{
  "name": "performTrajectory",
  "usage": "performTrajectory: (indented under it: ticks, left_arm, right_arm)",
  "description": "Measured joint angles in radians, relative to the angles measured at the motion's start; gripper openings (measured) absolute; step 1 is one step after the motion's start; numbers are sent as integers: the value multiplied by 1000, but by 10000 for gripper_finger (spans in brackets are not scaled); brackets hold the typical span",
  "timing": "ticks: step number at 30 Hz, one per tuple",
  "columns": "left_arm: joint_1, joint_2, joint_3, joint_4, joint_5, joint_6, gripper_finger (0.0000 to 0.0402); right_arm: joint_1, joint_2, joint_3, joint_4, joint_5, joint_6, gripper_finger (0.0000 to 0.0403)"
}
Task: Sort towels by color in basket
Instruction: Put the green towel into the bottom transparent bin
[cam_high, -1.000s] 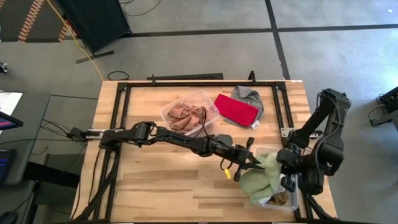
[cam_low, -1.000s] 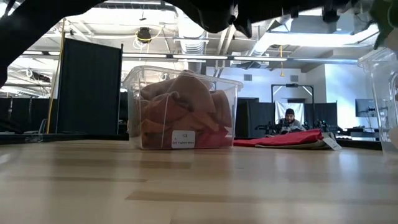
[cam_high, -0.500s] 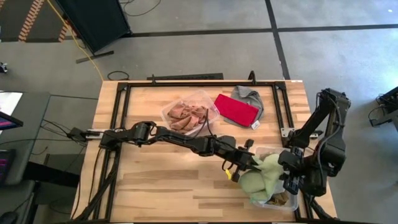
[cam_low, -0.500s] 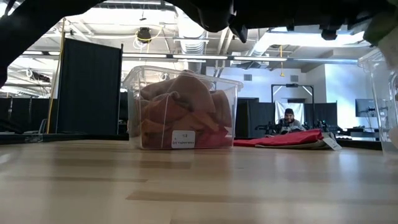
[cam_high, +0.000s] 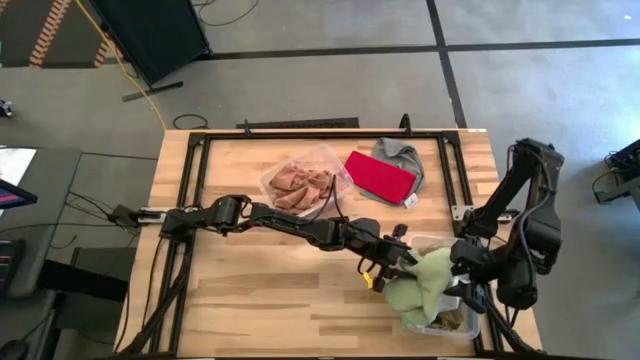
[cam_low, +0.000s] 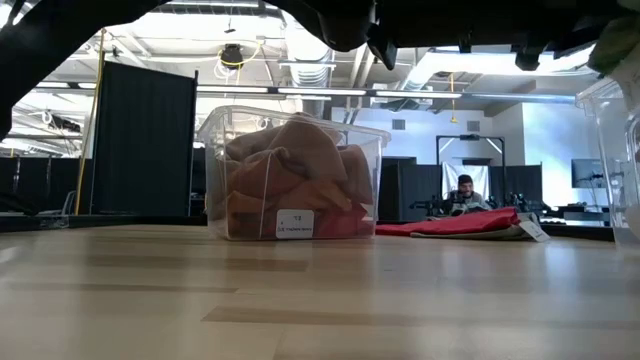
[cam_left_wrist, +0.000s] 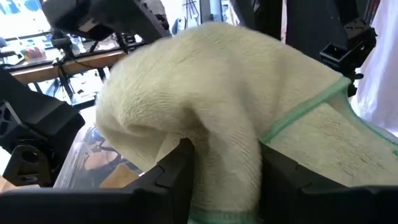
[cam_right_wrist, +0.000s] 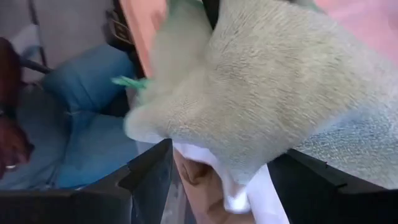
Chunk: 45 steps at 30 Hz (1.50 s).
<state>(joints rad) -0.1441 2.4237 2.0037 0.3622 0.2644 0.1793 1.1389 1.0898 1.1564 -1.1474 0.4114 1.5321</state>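
A pale green towel (cam_high: 422, 283) lies bunched over the rim of a clear basket (cam_high: 452, 322) at the table's near right. My left gripper (cam_high: 398, 265) reaches level from the left, open, with a fold of this towel (cam_left_wrist: 217, 118) between its fingers. My right gripper (cam_high: 462, 278) slants down over the basket from the right, fingers spread wide around the towel (cam_right_wrist: 280, 93). A second clear basket (cam_high: 305, 185) at the middle holds tan-brown and rust-orange towels. The red towel (cam_high: 380, 176) lies flat, overlapping the grey towel (cam_high: 402, 155). My left gripper's open fingers (cam_left_wrist: 177, 174) stand on either side of a thick fold of the pale green towel (cam_left_wrist: 227, 168), which fills the gap and lies against both inner sides. The fingers come level from the table's left. My right gripper's spread fingers (cam_right_wrist: 149, 177) flank a hanging lobe of the towel (cam_right_wrist: 242, 149); I cannot tell whether they touch it.
The middle basket (cam_low: 295, 175) stands on the table with a small label on its front wall. The red towel (cam_low: 462, 222) lies behind it to the right. A person (cam_low: 464, 192) sits far off in the room. Bare wood lies along the near and left sides.
The pale green towel, stretched between the two grippers a second ago, has slumped into a rounder heap on the near-right basket's rim. My right gripper has shifted slightly toward the table's near side.
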Motion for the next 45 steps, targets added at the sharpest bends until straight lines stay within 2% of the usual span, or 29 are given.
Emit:
performTrajectory:
  ticks: [4, 15, 26, 32, 38, 45]
  left_arm:
    - [2, 0, 0, -7, 0, 0, 139]
    - [4, 0, 0, -14, 0, 7, 139]
    - [4, 0, -1, -14, 0, 8, 139]
    - [4, 0, -1, -14, 0, 9, 139]
    - [4, 0, -1, -14, 0, 9, 139]
    - [4, -1, -1, -18, -2, -1, 139]
  right_arm:
    - [-2, -21, 0, 30, 70, -72, 282]
    - [26, -84, 0, -10, 103, -98, 282]
    - [12, -129, 2, 27, 381, -312, 282]
    - [-67, -39, 0, 50, 370, -392, 282]
    - [-108, 79, 0, 79, 247, -408, 282]
    - [-107, 178, 0, -23, 202, -288, 268]
